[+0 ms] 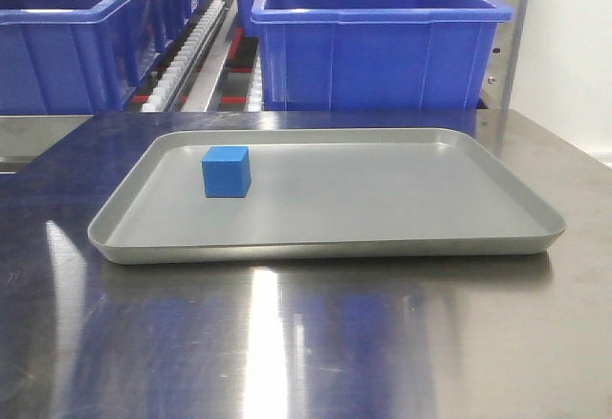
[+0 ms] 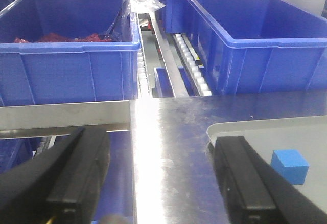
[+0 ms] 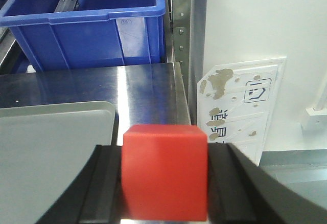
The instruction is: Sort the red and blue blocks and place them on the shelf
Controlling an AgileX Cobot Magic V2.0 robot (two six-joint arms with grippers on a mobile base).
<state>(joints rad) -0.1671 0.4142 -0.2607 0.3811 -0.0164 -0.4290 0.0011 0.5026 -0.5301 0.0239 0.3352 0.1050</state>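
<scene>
Red block (image 3: 164,173) sits square, pinched in the right tool (image 3: 164,183); left tool (image 2: 158,183) spread beside the blue block (image 2: 289,165)

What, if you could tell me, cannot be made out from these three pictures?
- Red block: its far side is hidden in the right wrist view; absent from the front view.
- Left gripper: finger bases cut off below.
- Red contents of left bin: too indistinct to identify.
- Blue block: underside hidden.

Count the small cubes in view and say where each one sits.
2. The blue block sits on the grey tray, near its left side. The red block is clamped in the right gripper, beside the tray's right edge. Others may be hidden inside bins.
</scene>
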